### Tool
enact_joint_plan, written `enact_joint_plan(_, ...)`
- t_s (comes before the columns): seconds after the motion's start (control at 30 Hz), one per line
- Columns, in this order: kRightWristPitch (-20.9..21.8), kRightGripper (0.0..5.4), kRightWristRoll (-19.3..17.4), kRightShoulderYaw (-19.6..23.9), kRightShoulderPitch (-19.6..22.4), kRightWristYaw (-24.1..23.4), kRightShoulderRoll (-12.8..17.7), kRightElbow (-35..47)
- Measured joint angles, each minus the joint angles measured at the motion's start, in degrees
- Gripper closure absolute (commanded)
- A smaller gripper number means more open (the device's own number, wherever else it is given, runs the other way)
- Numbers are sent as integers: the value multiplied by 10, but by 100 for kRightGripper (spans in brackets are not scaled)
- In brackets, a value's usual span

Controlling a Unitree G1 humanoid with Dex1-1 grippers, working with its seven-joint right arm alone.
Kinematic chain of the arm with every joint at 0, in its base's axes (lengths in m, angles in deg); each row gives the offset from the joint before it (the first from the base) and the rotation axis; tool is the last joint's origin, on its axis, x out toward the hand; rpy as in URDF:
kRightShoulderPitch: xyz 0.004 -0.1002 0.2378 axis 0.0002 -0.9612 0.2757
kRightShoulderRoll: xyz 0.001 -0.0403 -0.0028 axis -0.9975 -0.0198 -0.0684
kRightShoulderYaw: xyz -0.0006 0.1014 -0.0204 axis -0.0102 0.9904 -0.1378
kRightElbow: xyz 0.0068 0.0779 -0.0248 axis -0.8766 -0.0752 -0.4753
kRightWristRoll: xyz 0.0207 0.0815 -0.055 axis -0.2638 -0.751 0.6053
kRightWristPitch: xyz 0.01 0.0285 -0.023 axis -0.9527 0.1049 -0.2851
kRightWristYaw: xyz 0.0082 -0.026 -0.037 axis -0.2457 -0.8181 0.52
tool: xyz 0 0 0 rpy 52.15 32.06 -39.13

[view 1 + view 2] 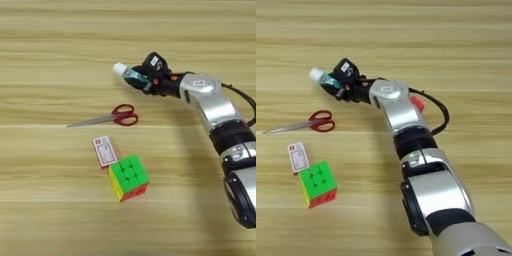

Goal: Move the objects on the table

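White-and-green glue stick (pixel 128 73) pinched lengthwise in right gripper (pixel 146 80), white cap end poking out to robot's left, body angled down toward the black fingers. Looks lifted clear of bench (pixel 60 45), tho contact w/ the wood can't be ruled out. Probably held near its middle so it stays balanced during carry; judged mid-transfer, no drop spot evident.

Jaws closed onto the stick, gap only as wide as the tube; nothing else touched. Silver forearm (pixel 398 107) reaching in from lower right, wrist bent toward robot's left.

Red-handled scissors (pixel 107 117) flat on bench, blades shut, tips pointing left, well apart from gripper and nearer the robot. Red-and-white card box (pixel 104 150) lying flat nearer still, just beside or touching green/red/yellow puzzle cube (pixel 128 176), green face up; exact contact unclear. Small red cube (pixel 416 103) mostly hidden behind forearm, only a sliver seen in right eye view.

Remaining objs untouched, so task judged early-to-mid. Risk: round tube could roll or pivot in a two-finger pinch.
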Motion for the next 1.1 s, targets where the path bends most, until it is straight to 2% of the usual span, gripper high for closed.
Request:
enact_joint_plan(0.2,-35,371,-22,-3,-31,37,7,111)
enact_joint_plan(0.3,-37,371,-28,-11,-47,61,16,158)
enact_joint_plan(0.63,-34,371,-38,-28,-97,140,61,190)
enact_joint_plan(0.8,-5,371,-39,-28,-121,179,93,186)
enact_joint_plan(1.0,63,371,-38,-35,-131,237,118,128)
enact_joint_plan(1.1,82,371,-38,-38,-134,259,121,94)
